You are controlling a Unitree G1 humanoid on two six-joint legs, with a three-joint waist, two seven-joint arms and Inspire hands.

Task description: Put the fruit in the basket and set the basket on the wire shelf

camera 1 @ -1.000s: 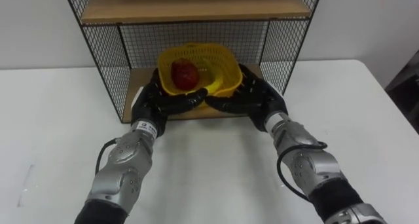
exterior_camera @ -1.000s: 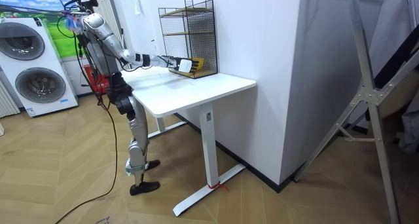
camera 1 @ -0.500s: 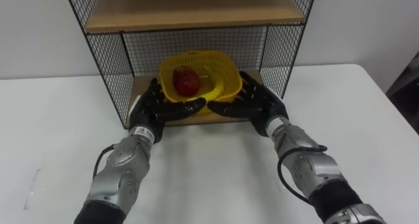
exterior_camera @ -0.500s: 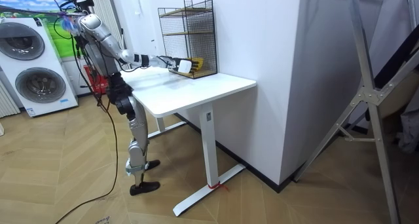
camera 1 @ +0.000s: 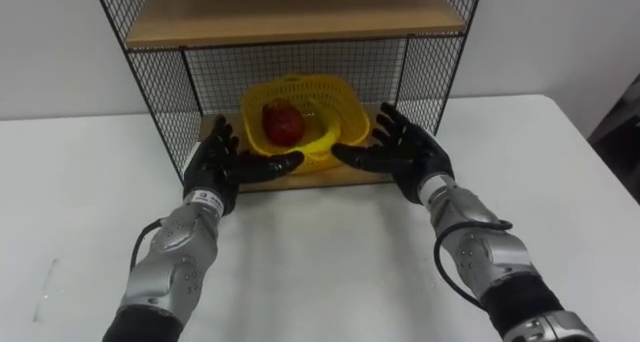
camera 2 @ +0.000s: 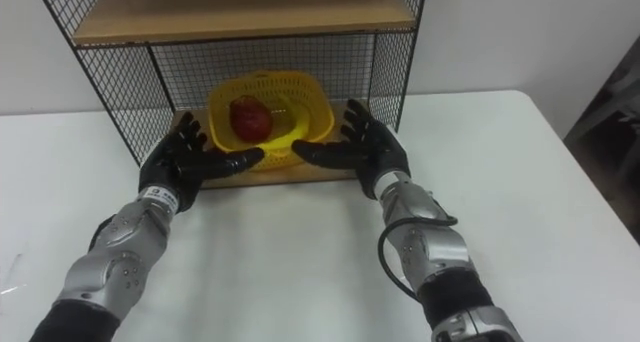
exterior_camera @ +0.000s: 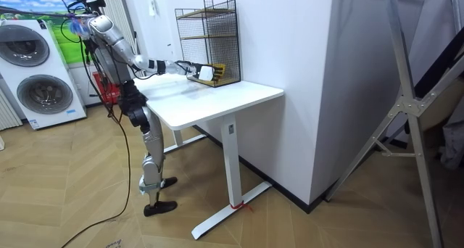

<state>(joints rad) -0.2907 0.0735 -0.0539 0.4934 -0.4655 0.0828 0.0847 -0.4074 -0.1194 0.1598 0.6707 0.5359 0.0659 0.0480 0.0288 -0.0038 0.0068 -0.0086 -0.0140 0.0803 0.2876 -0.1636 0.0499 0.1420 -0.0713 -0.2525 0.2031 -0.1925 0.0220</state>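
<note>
a: yellow basket sits on the lower board of the wire shelf, with a red fruit inside it.
b: left hand is at the basket's left front, right hand at its right front, palms facing inward.
a: fingers on both are spread and straight, gripping nothing. thumbs point at the basket's front wall; whether they touch it, can't tell.
b: forearms hang over the white table. in the room view the robot stands upright at the table's edge, arms stretched toward the shelf.
</note>
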